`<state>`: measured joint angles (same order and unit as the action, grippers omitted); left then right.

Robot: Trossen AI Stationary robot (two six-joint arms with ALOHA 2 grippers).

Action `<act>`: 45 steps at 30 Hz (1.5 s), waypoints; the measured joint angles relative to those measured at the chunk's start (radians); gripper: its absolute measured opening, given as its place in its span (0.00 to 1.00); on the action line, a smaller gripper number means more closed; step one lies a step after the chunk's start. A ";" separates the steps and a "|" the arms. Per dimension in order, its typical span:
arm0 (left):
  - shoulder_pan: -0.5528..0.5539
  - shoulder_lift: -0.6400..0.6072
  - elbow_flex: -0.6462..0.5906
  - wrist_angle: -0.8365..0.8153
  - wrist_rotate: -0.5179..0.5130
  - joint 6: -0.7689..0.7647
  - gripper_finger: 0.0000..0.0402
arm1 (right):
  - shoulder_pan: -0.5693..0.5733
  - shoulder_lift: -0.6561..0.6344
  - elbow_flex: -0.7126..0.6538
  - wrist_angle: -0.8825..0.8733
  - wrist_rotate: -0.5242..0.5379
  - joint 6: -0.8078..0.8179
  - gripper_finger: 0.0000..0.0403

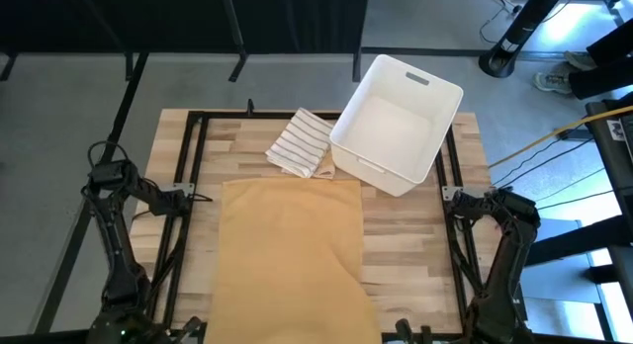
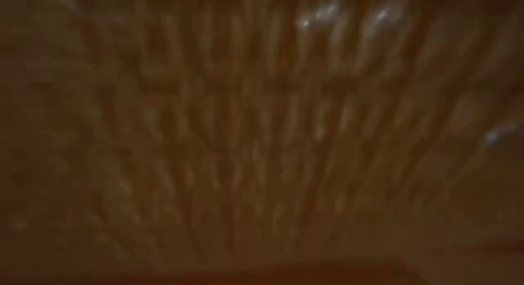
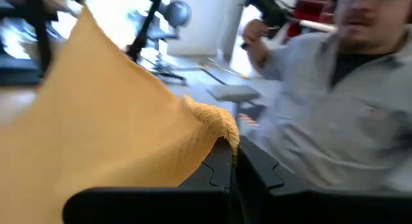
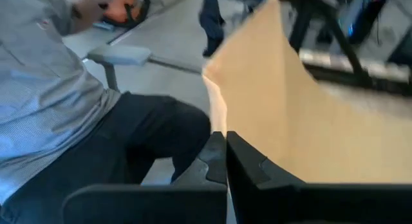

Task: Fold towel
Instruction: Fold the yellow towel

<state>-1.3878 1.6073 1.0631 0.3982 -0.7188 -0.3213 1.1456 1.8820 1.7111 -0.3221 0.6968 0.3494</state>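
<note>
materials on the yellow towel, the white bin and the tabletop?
Yellow towel: woven cotton-like cloth, matte; nubby edge in the left wrist view, drapes softly. White bin: probably moulded plastic, smooth, with handle slots. Tabletop: wood, butcher-block strips with visible grain.

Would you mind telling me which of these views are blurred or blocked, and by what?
Low view: filled by out-of-focus brownish weave, apparently the yellow towel against the lens. Left wrist view: motion-blurred, the left end effector pinching a towel corner. Right wrist view: soft, the right end effector gripping cloth. High view: sharp.
</note>
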 joint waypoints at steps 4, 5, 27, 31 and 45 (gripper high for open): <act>-0.010 0.000 0.006 -0.002 -0.075 0.132 0.00 | 0.030 0.000 -0.002 0.063 0.059 -0.130 0.00; -0.011 0.000 0.006 -0.008 -0.090 0.144 0.00 | 0.036 0.000 -0.002 0.054 0.085 -0.137 0.00; 0.160 -0.124 0.008 -1.403 -0.519 -0.939 0.00 | -0.268 0.000 -0.074 -1.118 0.470 0.832 0.00; 0.217 -0.124 0.005 -1.691 -0.426 -1.202 0.00 | -0.370 0.000 -0.181 -1.110 0.466 0.848 0.00; 0.314 -0.124 -0.168 -1.909 0.040 -1.587 0.00 | -0.654 0.000 -0.392 -1.056 0.424 0.762 0.00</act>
<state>-1.0735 1.4830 0.8952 -1.5109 -0.6787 -1.9087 0.4911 1.8824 1.3195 -1.3781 1.1209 1.1111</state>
